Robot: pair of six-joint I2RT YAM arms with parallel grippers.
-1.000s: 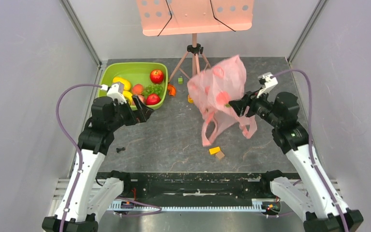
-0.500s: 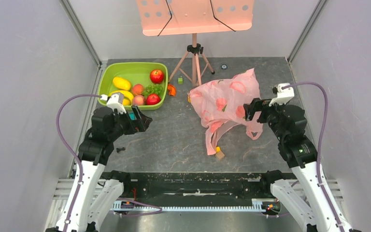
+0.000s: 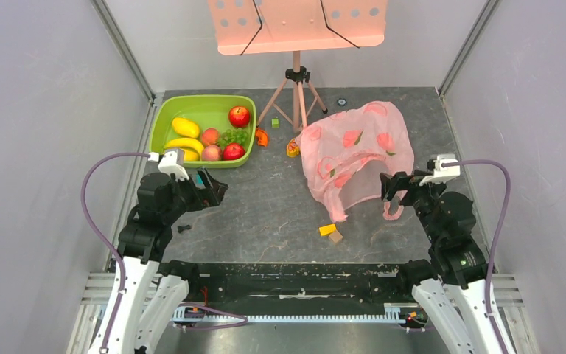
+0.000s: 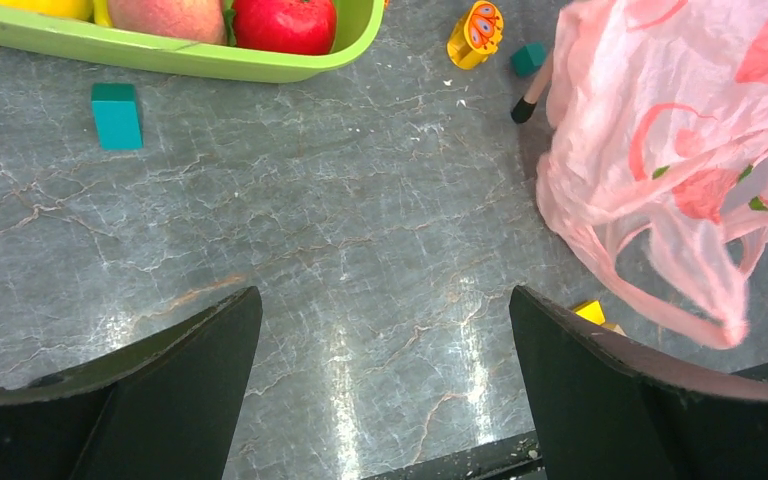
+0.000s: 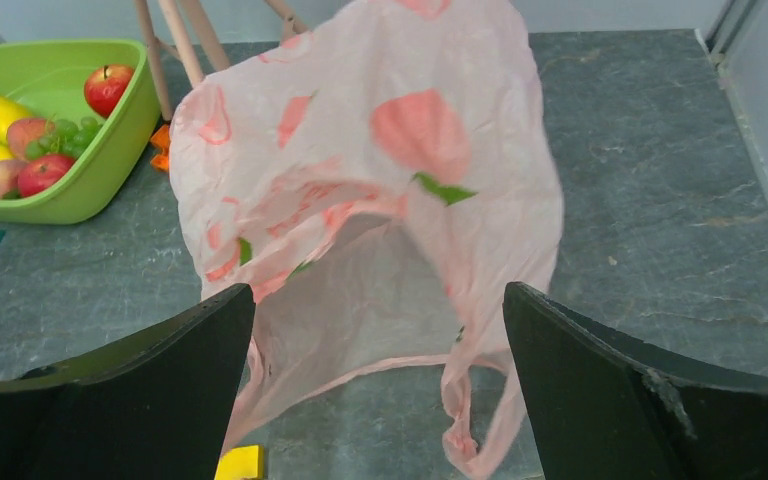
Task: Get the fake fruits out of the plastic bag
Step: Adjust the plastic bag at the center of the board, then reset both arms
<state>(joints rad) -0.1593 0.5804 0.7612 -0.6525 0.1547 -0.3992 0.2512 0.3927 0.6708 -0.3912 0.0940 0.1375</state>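
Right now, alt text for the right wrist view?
A pink plastic bag sits on the grey table, mouth toward the open, empty right gripper. At far left, a green basin holds fake fruits.

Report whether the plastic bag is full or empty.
Apparently empty: the plastic bag is puffed up, its open mouth shows nothing inside; the fake fruits sit in the green basin.

Plain grey walls (image 3: pixel 37 133) enclose a dark, veined stone-look table (image 3: pixel 265 206), where a salmon-pink music stand (image 3: pixel 297 29) rises at the far edge.
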